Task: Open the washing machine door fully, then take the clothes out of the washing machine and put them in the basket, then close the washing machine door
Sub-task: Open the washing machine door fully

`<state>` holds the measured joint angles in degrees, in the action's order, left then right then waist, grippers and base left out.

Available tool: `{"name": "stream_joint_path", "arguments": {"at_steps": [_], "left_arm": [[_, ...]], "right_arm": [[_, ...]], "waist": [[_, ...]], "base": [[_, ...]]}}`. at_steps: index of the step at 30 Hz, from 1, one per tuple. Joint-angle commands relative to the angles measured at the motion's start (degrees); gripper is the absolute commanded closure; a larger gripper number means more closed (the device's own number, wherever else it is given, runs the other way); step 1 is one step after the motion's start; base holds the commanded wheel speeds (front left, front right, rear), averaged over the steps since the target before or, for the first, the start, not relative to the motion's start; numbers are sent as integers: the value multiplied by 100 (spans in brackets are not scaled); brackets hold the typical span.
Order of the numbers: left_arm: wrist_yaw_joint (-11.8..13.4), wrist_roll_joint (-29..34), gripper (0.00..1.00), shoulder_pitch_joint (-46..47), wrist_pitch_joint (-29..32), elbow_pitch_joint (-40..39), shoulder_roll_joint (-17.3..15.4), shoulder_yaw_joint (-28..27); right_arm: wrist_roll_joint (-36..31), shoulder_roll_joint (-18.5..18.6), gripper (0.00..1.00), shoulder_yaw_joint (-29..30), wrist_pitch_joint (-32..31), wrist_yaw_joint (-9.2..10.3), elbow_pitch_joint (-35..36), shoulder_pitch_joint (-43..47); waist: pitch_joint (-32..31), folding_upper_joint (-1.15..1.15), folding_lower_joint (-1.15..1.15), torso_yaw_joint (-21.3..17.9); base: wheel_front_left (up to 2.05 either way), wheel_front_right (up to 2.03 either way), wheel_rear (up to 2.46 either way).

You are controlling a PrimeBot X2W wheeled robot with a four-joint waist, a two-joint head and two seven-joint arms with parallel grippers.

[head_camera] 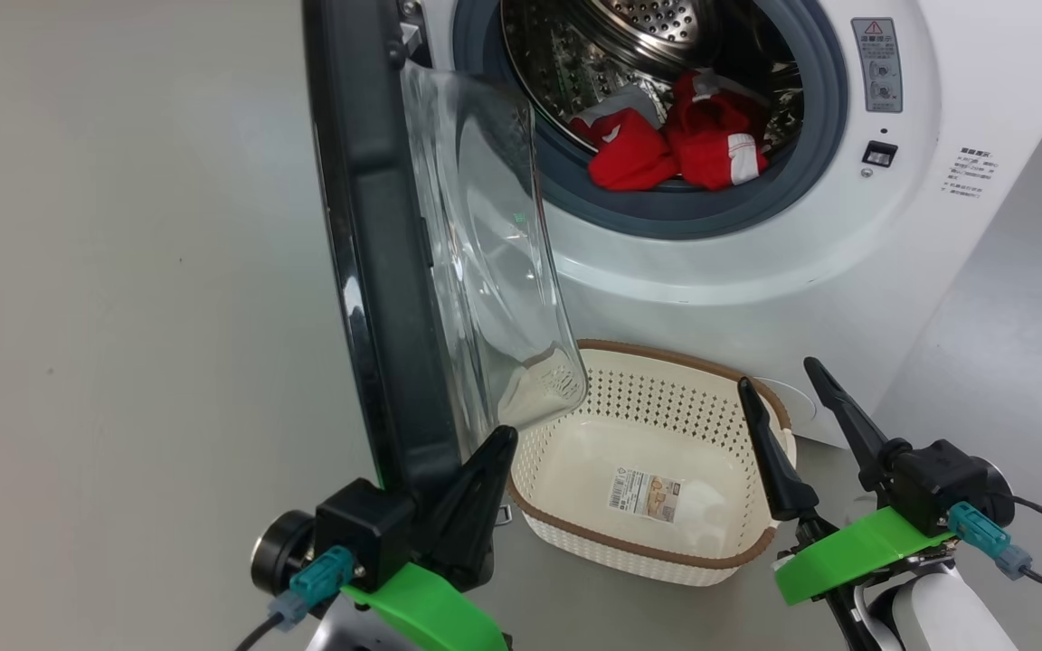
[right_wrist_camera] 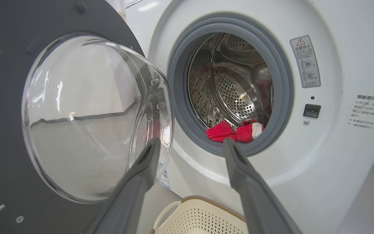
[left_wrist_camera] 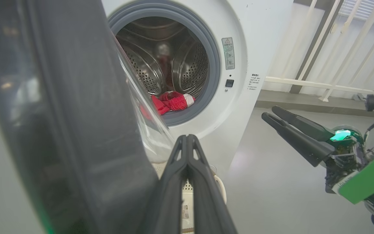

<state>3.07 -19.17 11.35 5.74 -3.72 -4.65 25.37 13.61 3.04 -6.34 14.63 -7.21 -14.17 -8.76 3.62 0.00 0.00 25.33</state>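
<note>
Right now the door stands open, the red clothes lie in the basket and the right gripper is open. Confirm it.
Not quite. The clothes lie inside the washing machine, not in the basket, which holds just its paper label; the head view shows it. The door does stand open and the right gripper is open.

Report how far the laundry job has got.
Done: the washing machine door stands swung wide, about edge-on in the head view. In hand: the shut left pincer sits at the door's lower rim, seemingly pushing it; the right pincer hangs open by the basket. Left: the clothes lie in the drum, the basket holds none, and the door needs closing.
</note>
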Motion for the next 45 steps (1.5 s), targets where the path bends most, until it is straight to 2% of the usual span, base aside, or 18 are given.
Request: {"name": "stream_joint_path", "arguments": {"at_steps": [1, 15, 25, 42, 45], "left_arm": [[69, 22, 100, 28, 23, -114, -63, -244], [354, -96, 100, -167, -111, -67, -93, -489], [656, -16, 100, -285, -213, -145, -280, -795], [1183, -126, 100, -259, -482, 39, -576, -1667], [1314, 53, 100, -213, -511, 139, -721, -1741]], "right_arm": [[-41, -16, 0, -113, 37, -28, 158, -248], [-73, -16, 0, -74, 37, -28, 178, -214], [-154, -16, 0, -142, 37, -28, 152, -184], [-53, -16, 0, -340, 37, -28, 18, -217], [-80, -16, 0, -337, 37, -28, 19, -194]], "waist": [[2, 0, 0, 18], [13, 0, 0, 311], [46, 0, 0, 500], [36, 0, 0, 486], [63, 0, 0, 481]], "base": [[0, 0, 0], [0, 0, 0], [0, 0, 0], [0, 0, 0], [0, 0, 0]]}}
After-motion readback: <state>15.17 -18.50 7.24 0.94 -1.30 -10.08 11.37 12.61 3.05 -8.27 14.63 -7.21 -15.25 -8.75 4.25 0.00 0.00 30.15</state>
